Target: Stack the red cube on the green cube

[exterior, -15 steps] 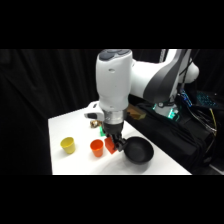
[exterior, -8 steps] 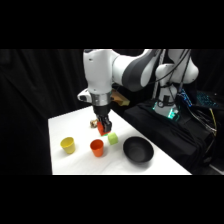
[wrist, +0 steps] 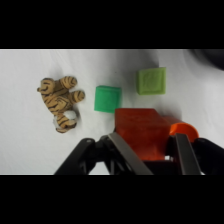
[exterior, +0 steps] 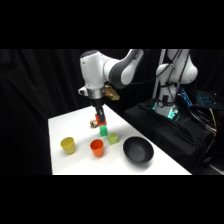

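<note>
My gripper [exterior: 100, 119] hangs over the table's middle, shut on the red cube [exterior: 100, 120], which is held above the surface. In the wrist view the red cube [wrist: 141, 133] fills the space between my two fingers [wrist: 123, 152]. The green cube [exterior: 103, 131] sits on the table just below and slightly in front of the held cube. From the wrist camera the green cube [wrist: 107, 99] lies just beyond the red one, apart from it.
A paler yellow-green cube [exterior: 113, 138] sits right of the green one. An orange-red cup [exterior: 96, 148], a yellow cup [exterior: 68, 145] and a black bowl [exterior: 138, 150] stand near the front. A toy tiger [wrist: 60, 100] lies beside the green cube.
The arm has swung from the front of the table back toward its middle, carrying the red cube to just above the green cube.
</note>
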